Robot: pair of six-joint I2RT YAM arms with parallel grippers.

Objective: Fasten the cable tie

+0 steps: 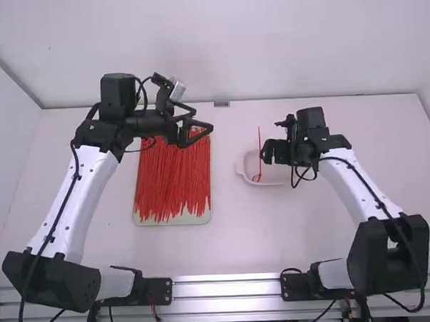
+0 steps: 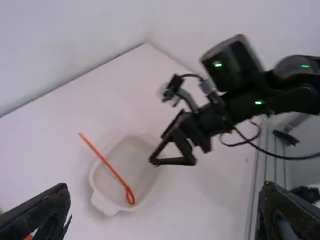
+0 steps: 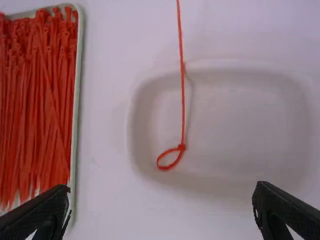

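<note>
A fastened red cable tie [image 3: 181, 95] lies with its small loop inside the white bowl [image 3: 280, 100] and its long tail sticking out over the rim; the same cable tie [image 1: 258, 153] and bowl [image 1: 245, 167] show right of centre in the high view. My right gripper [image 1: 271, 150] hangs open just above the bowl, nothing between its fingers. My left gripper [image 1: 198, 130] is open over the far end of the tray [image 1: 173, 218] of loose red cable ties [image 1: 174, 178]. In the left wrist view the cable tie [image 2: 106, 166] rests in the bowl [image 2: 100, 192] beside the right gripper [image 2: 172, 152].
The tray with several red ties lies left of centre. The white table runs to a back wall and side walls. Bare table surrounds the bowl on the right and in front.
</note>
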